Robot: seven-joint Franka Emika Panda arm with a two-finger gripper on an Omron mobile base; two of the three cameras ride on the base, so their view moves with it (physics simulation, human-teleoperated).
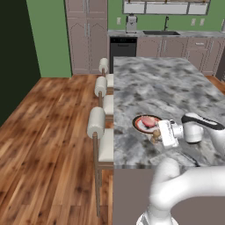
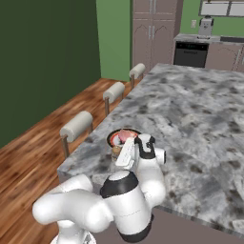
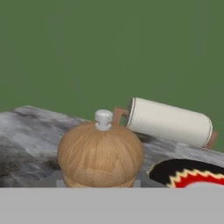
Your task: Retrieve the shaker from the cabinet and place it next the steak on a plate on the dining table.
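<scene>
Clamped on the shaker point(image 1: 155, 137), the claw point(image 1: 159, 136) sits low over the dining table point(image 1: 176, 88), close to that tabletop's near corner on the stool side. From the left base camera the white hand reaches in from the right, and the small tan shaker pokes out just past its end, right beside the plate point(image 1: 139, 124) on the side nearer the robot. Whether the shaker's base touches the stone cannot be told from either base camera.

From the hand camera the shaker's point(image 3: 99, 155) rounded wooden dome with a small pale knob on top sits low in the middle, upright; the fingers themselves are hidden below it. Just to its right is the dark rim of the plate point(image 3: 170, 170), with a red and yellow zigzag band inside it. Behind them lies the cream padded back of a stool point(image 3: 168, 121), with a green wall beyond.

On the plate rests the steak point(image 1: 148, 121), a pinkish-red slab smaller than the plate. From the right base camera the claw point(image 2: 120, 153) and shaker point(image 2: 116, 151) lie at the near edge of the plate point(image 2: 113, 138), with the steak point(image 2: 125, 136) on it.

Three cream stools point(image 1: 97, 127) line the left edge of the tabletop.
</scene>
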